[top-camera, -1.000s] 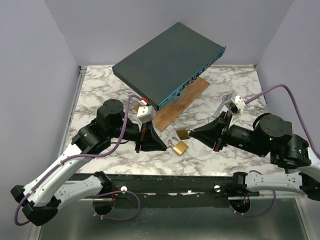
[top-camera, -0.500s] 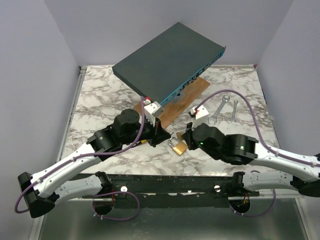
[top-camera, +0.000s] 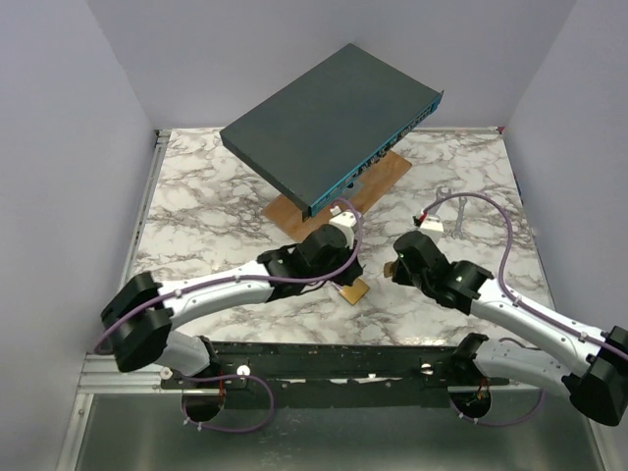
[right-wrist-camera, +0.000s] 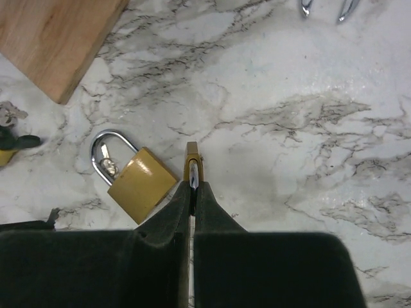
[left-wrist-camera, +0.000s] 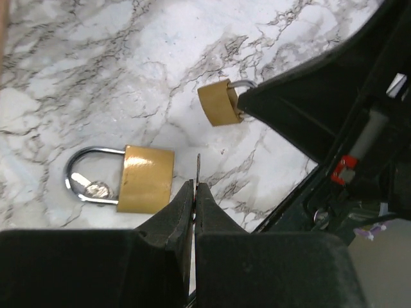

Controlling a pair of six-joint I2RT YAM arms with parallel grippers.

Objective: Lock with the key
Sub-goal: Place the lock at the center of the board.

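Observation:
My left gripper is shut on a thin key whose blade pokes out edge-on past the fingertips. It hovers just right of a large brass padlock lying flat on the marble with its shackle to the left. My right gripper is shut on the shackle of a small brass padlock and holds it on edge. That small padlock also shows in the left wrist view. The large padlock lies left of the right fingers. In the top view the left gripper is above the large padlock and the right one is to its right.
A wooden board lies behind the grippers with a dark flat box propped on it. Wrenches lie at the far right. More keys lie left of the large padlock. The table's front edge is close.
Both arms have stretched out and come down. The left gripper moved right over the large padlock, and the right gripper moved right with the small padlock.

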